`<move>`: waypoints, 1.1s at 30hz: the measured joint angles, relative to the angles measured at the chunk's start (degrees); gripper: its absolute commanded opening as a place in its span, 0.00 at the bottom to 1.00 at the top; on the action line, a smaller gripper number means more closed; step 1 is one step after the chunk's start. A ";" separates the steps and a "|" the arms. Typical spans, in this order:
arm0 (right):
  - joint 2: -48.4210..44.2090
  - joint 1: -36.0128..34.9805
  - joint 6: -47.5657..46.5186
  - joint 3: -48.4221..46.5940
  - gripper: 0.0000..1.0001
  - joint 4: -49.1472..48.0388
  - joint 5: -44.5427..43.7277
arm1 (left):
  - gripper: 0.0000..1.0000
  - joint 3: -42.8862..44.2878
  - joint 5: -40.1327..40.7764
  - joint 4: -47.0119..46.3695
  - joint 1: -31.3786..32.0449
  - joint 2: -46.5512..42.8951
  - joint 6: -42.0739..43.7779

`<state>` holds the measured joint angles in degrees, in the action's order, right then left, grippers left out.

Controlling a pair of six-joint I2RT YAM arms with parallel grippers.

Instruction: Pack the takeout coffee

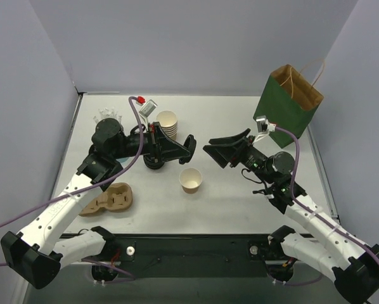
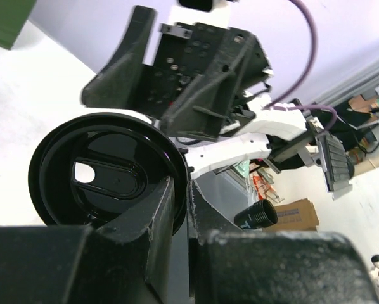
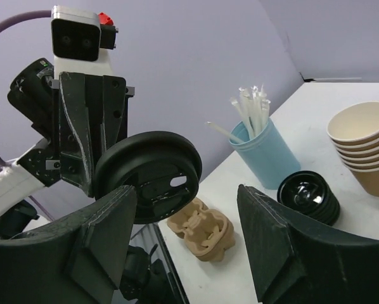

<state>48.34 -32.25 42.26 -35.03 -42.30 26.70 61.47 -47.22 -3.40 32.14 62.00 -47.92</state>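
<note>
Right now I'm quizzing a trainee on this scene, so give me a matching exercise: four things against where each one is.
Things: 1 black lid; 2 lone paper cup; 3 green bag; 4 cup carrier.
Places: A far right; B near left; C in the left gripper; D centre, uncovered.
Pairs: 1-C, 2-D, 3-A, 4-B.

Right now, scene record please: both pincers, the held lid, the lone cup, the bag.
left pincer: shut on black lid, which is held on edge above the table
right pincer: open, empty, facing the lid
lone cup: upright, lidless, on the table between the arms
green bag: standing, top open, far right
task state: cup not yet lidded
</note>
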 measured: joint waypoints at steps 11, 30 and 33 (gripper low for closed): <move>7.41 -1.38 7.87 0.76 0.54 -11.45 4.35 | 0.20 -2.73 -2.43 -11.50 0.00 -1.27 -8.44; 10.56 -3.96 8.98 0.24 0.42 -14.40 5.11 | 0.20 -4.85 -2.40 -16.59 0.00 -1.73 -11.85; 10.58 -3.98 9.01 0.17 0.39 -14.49 5.11 | 0.20 -4.90 -2.38 -16.59 0.00 -1.88 -11.82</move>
<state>58.92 -36.23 51.27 -34.85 -56.80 31.81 56.58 -49.60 -19.99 32.14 60.12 -59.75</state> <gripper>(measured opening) 0.420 0.209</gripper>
